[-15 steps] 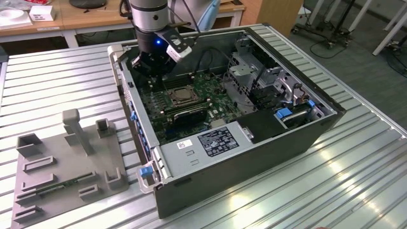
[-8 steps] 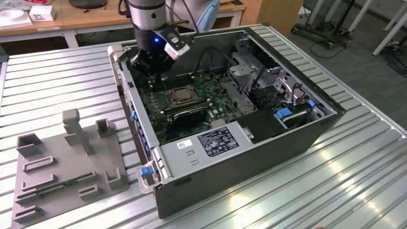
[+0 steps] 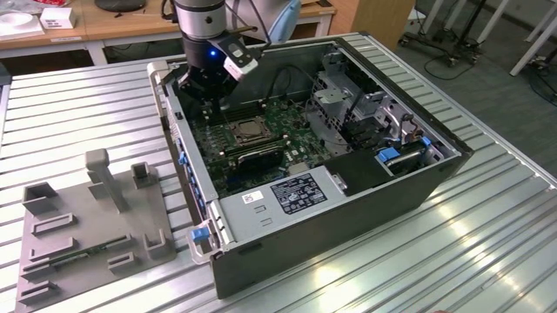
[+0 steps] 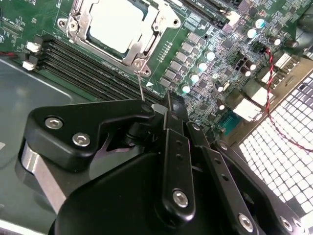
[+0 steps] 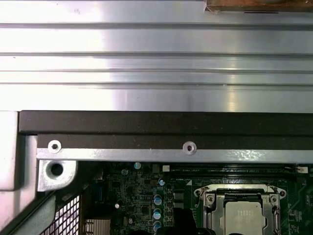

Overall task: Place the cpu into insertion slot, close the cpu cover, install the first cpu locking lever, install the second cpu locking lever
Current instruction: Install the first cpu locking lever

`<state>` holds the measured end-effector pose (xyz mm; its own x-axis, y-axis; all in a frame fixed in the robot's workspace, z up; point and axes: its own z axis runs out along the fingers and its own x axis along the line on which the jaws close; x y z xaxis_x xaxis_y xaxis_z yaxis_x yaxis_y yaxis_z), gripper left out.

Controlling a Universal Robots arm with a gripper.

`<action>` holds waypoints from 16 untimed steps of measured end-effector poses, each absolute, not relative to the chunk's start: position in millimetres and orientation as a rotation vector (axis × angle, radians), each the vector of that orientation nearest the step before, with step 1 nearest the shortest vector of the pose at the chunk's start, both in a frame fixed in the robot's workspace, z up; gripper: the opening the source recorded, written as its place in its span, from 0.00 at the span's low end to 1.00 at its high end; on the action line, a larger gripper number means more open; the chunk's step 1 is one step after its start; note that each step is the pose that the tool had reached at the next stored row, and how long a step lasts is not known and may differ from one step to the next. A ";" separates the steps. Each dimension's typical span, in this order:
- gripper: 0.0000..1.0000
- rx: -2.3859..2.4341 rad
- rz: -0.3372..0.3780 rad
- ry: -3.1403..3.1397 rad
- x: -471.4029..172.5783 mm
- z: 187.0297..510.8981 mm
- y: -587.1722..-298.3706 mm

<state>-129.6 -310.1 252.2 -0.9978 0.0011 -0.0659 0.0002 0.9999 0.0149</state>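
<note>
Open case (image 3: 348, 215) on the bench, with the gripper (image 4: 171, 100) lowered inside it near the case corner at the exterior view's left, above the memory slots (image 4: 83, 68). The cpu (image 4: 115, 24) lies flat and face up in the slot (image 3: 246, 132) at mid-board. The cover (image 4: 156, 39) appears folded down around it, framing its pale face. Being square, the cpu has no long axis, and its edges run parallel to the memory slots. The slot sits across the memory slots from the fingertips. A thin locking lever (image 4: 140, 83) starts at the nearest cover corner, and its long axis points toward the gripper. Its free end passes behind the gripper's linkage. The fingers appear drawn together, but whether they pinch the lever cannot be told.
</note>
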 end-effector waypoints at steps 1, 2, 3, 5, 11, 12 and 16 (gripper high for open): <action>0.11 0.001 0.023 3.075 -129.6 252.3 -310.0; 0.11 0.001 0.024 3.075 -129.6 252.6 -310.0; 0.11 0.002 0.024 3.075 -129.7 252.9 -309.9; 0.11 0.002 0.025 3.075 -129.7 253.8 -309.8; 0.11 0.003 0.025 3.075 -129.7 255.4 -309.8; 0.11 0.003 0.025 3.075 -129.7 255.4 -309.8; 0.11 0.003 0.025 3.075 -129.7 255.6 -309.2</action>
